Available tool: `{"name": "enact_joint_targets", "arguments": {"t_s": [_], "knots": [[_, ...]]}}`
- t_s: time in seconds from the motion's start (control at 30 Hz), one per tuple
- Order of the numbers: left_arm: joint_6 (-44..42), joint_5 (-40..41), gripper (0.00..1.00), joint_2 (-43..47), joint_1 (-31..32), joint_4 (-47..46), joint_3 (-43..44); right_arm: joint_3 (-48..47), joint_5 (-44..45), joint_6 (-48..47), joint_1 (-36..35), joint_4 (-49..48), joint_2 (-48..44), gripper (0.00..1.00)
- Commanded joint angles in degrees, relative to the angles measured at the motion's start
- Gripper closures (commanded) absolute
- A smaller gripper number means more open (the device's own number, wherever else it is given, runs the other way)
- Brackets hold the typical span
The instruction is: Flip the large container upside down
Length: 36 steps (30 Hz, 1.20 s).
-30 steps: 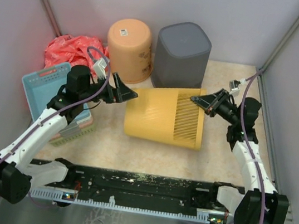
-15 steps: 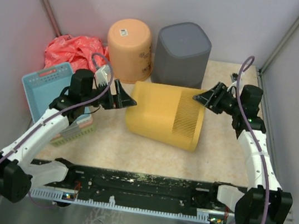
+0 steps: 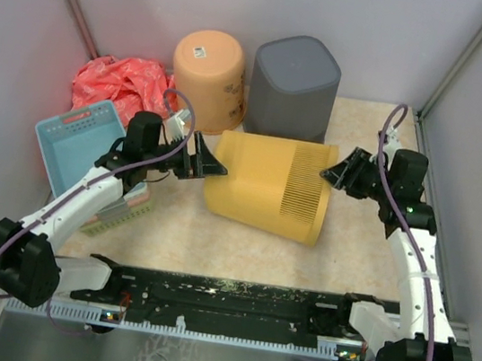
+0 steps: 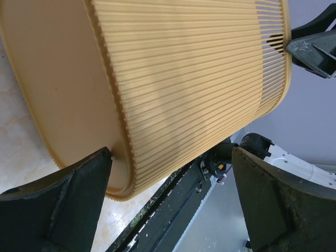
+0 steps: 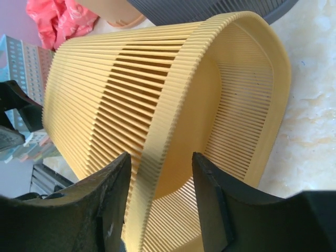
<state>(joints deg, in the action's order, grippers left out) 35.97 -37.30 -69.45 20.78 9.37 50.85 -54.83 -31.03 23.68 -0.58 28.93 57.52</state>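
Note:
The large container (image 3: 267, 189) is a yellow ribbed bin lying on its side, base to the left and open mouth to the right. My left gripper (image 3: 211, 165) stands wide open at its base, and the base's lower corner (image 4: 118, 178) sits between the jaws beside the left finger (image 4: 79, 194). At the mouth, my right gripper (image 3: 331, 173) is open and straddles the upper rim (image 5: 173, 121). One finger (image 5: 105, 205) lies outside the wall and the other (image 5: 220, 205) inside, with a gap showing beside the inner one.
Behind the bin stand an upturned orange bucket (image 3: 209, 80) and a dark grey bin (image 3: 294, 84). A red bag (image 3: 115, 80) and a blue basket (image 3: 79, 143) on stacked trays lie at the left. Grey walls close both sides, and a black rail (image 3: 223, 300) runs along the front.
My right gripper has gone from shut to open and moved over the rim. The left gripper has advanced right to the base. The bin has shifted slightly.

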Motion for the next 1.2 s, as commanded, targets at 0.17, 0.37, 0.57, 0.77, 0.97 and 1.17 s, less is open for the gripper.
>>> {"name": "enact_joint_targets", "arguments": {"t_s": [0.17, 0.37, 0.57, 0.77, 0.97, 1.17], "knots": [[3.66, -3.03, 0.00, -0.71, -0.03, -6.11, 0.91, 1.76, 1.61, 4.64, 0.05, -4.26, -6.58, 0.88], [8.06, -7.05, 0.00, -1.99, -0.06, -11.04, 1.84, 3.69, -1.82, 6.61, 0.10, -6.38, -4.94, 0.98], [13.15, -12.16, 0.00, -1.67, -0.03, -18.39, 4.35, 6.27, 0.14, 9.08, 0.05, -8.63, -5.85, 0.99], [21.87, -17.57, 0.00, -2.98, -0.05, -31.61, 6.88, 13.44, 0.70, 16.74, 0.09, -16.67, -8.78, 1.00], [26.38, -19.60, 0.00, -4.96, 0.15, -38.28, 12.08, 25.41, 0.98, 31.83, 0.27, -30.97, -13.47, 1.00], [27.95, -19.79, 0.00, -9.14, 2.88, -42.16, 14.15, 40.07, 4.53, 48.60, 0.29, -48.34, -17.89, 1.00]]}}
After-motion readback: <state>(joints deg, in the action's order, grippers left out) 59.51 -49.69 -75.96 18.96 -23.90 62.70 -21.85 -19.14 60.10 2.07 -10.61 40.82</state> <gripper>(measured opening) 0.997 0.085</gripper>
